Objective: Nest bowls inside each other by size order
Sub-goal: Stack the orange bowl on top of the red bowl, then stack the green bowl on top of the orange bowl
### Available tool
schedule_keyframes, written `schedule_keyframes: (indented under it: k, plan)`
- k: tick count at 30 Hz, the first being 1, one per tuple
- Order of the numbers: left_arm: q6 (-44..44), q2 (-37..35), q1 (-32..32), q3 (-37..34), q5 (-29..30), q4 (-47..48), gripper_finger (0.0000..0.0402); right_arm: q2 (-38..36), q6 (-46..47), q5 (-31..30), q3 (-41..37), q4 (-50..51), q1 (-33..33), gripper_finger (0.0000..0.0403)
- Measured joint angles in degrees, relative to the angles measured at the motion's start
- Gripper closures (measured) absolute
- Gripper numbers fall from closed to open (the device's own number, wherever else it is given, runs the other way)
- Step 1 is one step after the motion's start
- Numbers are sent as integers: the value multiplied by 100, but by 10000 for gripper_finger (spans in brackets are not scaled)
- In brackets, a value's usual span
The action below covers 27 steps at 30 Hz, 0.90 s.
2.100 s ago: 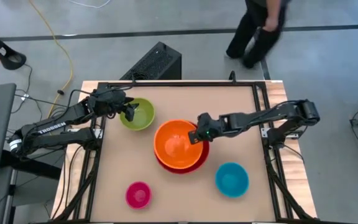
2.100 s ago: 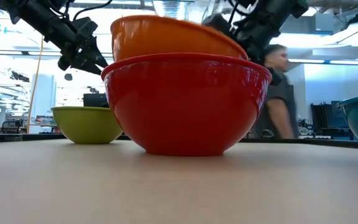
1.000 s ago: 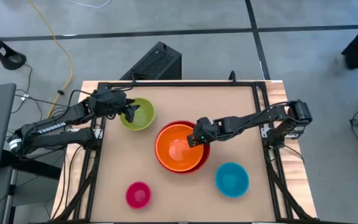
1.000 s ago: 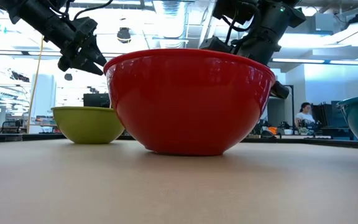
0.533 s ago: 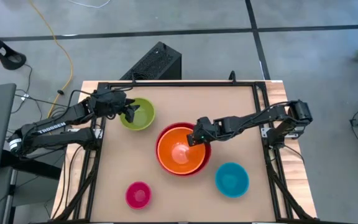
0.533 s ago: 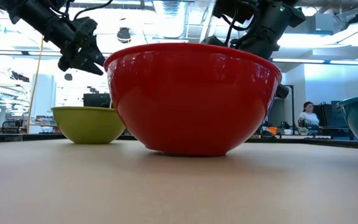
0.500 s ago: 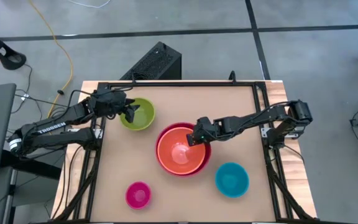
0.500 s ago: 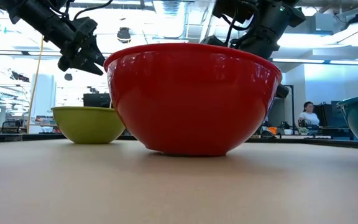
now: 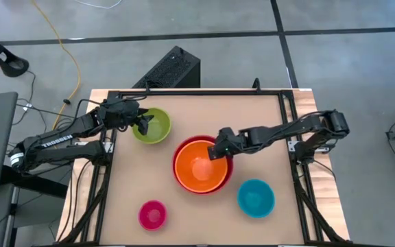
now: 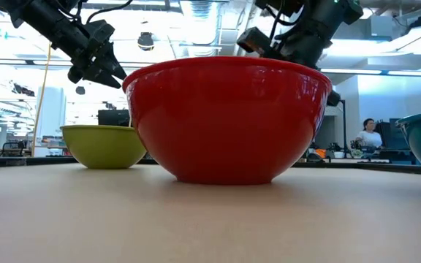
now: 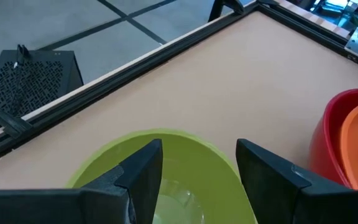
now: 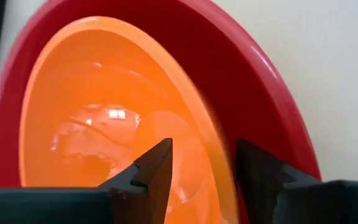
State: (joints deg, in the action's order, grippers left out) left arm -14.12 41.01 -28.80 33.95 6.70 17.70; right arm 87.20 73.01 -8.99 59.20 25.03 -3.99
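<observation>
At table [image 9: 280, 116] centre: orange bowl [image 9: 199, 165] nested in red bowl [image 10: 225, 120]. Right end effector [image 9: 215, 151] open, fingers straddling orange rim. Left end effector [image 9: 142, 124] open over lime bowl [image 9: 154, 127]. Teal bowl [image 9: 255, 197], pink bowl [image 9: 152, 214] separate.

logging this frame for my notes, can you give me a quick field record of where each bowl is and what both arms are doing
nested: orange bowl sits inside red bowl, mid-table
loose bowls: lime green bowl back left; teal bowl front right; small pink bowl front left
right gripper: jaws open, straddling the orange bowl's rim
left gripper: jaws open, over the lime green bowl's rim
remaining: three bowls not yet nested
</observation>
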Motion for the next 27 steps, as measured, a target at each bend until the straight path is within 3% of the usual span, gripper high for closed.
schedule_keyframes:
  k: [21, 27]
  plan:
    - [-21, 0, 0, 0, 15, -3, 207, -845, -452, 1, 0, 149, 266, 232]
    - [-55, 0, 0, 0, 15, 1, 207, -622, -1028, -10, 0, -840, 852, 232]
